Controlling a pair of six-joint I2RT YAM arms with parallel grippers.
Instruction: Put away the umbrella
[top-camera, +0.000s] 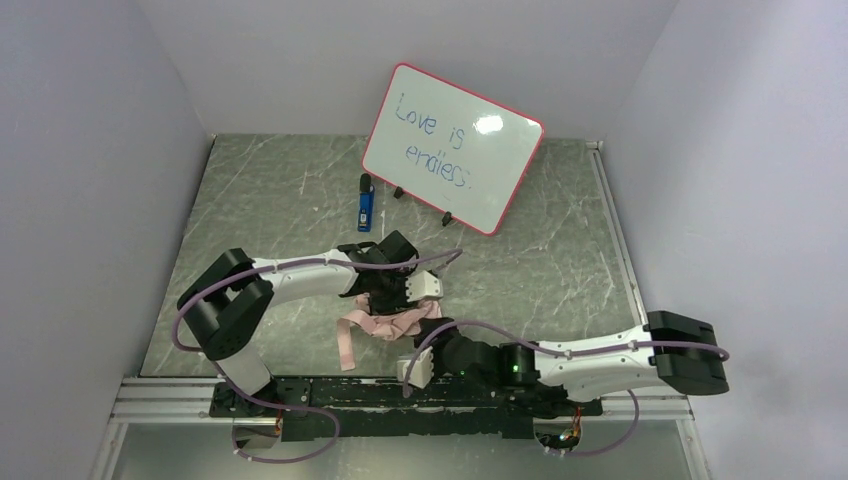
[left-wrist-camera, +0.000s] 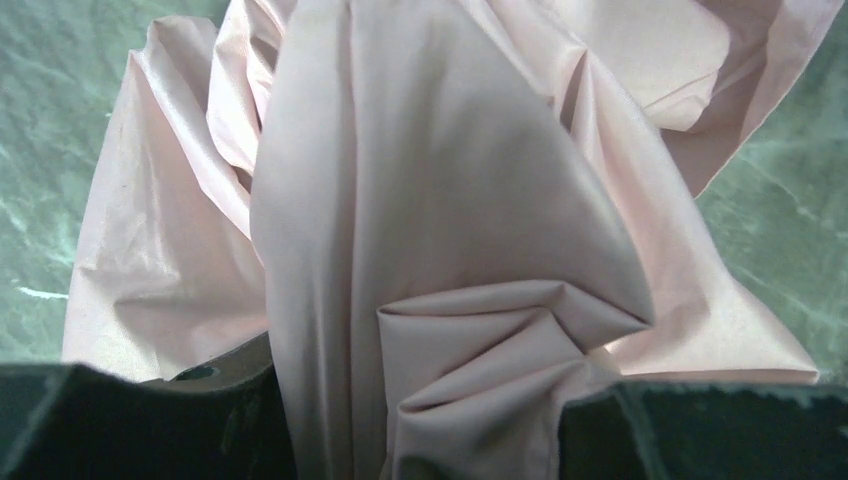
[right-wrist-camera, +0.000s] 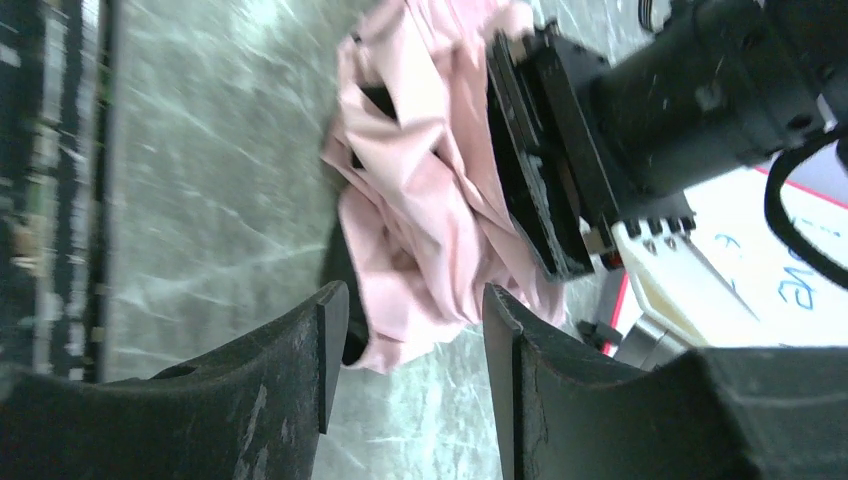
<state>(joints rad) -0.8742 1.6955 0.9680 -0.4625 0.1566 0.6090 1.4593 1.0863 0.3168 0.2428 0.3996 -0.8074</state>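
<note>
By the near edge of the tabletop (top-camera: 540, 270), at the lower middle of the top view, the right gripper (right-wrist-camera: 412, 296) is holding its jaws apart with nothing between them. The umbrella (top-camera: 392, 322) is lying just beyond their tips, toward the top of the right wrist view. In the top view it is sitting at the centre as a crumpled pink bundle, stretching roughly left to right. One narrow strip of fabric (top-camera: 345, 352) is trailing down toward the bottom of the frame. Folds are covering the shaft and handle, so I cannot tell which way it is pointing. Just above the bundle, the left gripper (left-wrist-camera: 420, 395) is reaching in from the left, its jaws clamping on a thick gather of pink fabric that is filling the gap between them. Farther up, a small blue stick-like object (top-camera: 366, 207) is lying beside the tilted red-framed whiteboard (top-camera: 450, 150).
</note>
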